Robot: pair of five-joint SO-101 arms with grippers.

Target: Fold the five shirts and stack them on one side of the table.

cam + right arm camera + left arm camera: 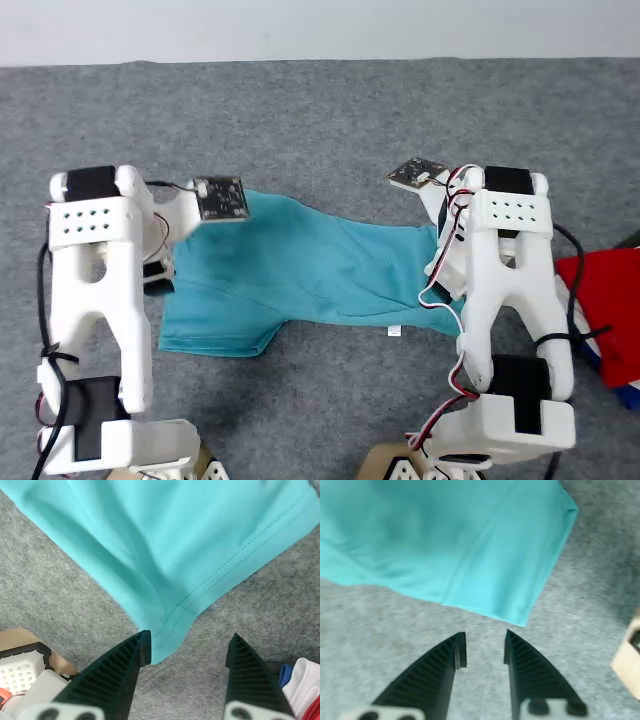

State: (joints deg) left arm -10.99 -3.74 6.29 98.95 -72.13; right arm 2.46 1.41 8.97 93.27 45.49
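A teal shirt (300, 265) lies partly spread on the grey mat, between the two arms. In the left wrist view my left gripper (485, 652) is open a little way above the mat, just short of a corner of the teal shirt (445, 545), with nothing between its fingers. My right gripper (189, 652) is open wide over the mat at the opposite end. A hemmed corner of the teal shirt (165, 540) reaches down beside one of its fingertips (142, 647). In the high view a pile of red, white and blue cloth (600, 300) sits at the right edge.
The grey mat (330, 110) runs bare along the far side and in front of the shirt. The white left arm (95, 290) and right arm (510, 290) flank the shirt. A tan base piece (627, 660) and a white arm base (25, 672) lie close by.
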